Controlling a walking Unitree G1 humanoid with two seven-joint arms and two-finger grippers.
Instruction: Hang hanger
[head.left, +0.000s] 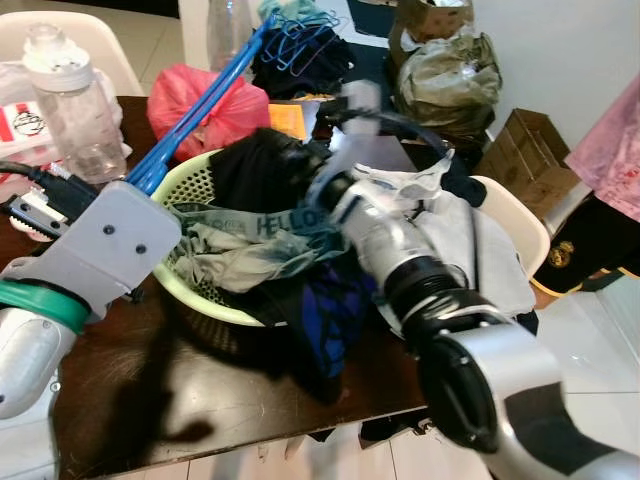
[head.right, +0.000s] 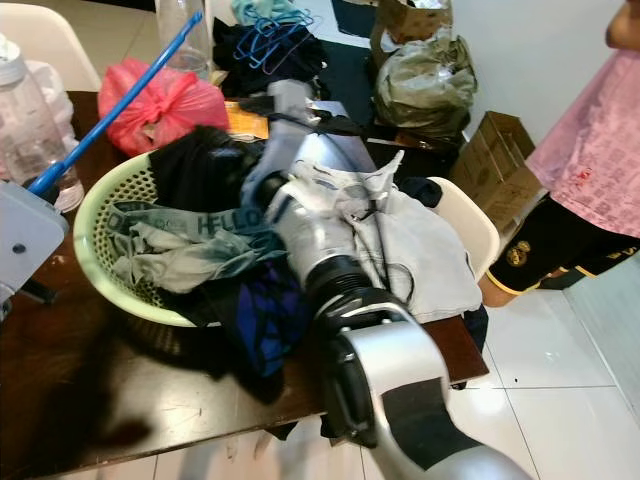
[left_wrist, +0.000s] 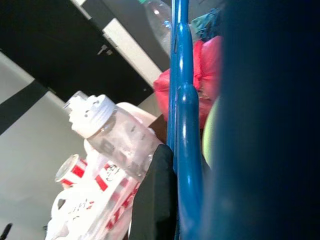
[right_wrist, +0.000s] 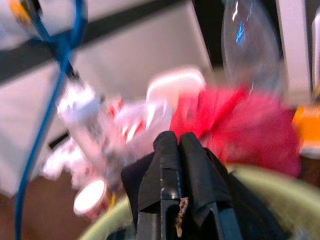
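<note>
A blue plastic hanger (head.left: 205, 95) slants up from my left gripper (head.left: 142, 180), past the left side of the green laundry basket (head.left: 190, 182). In the left wrist view the hanger's bar (left_wrist: 181, 100) runs along a black finger (left_wrist: 157, 195), and the gripper is shut on it. My right arm reaches across the basket into a black garment (head.left: 255, 165). In the right wrist view my right gripper (right_wrist: 176, 142) has its fingers pressed together with black cloth (right_wrist: 137, 182) wrapped round them. More blue hangers (head.left: 300, 35) lie heaped on dark clothes at the far end of the table.
The basket of clothes sits on a dark wooden table (head.left: 220, 400). A clear bottle (head.left: 70, 100) and a red bag (head.left: 210, 100) stand behind it. A white chair (head.left: 515, 225) holding clothes, a cardboard box (head.left: 530, 150) and a person in pink (head.right: 600, 140) are to the right.
</note>
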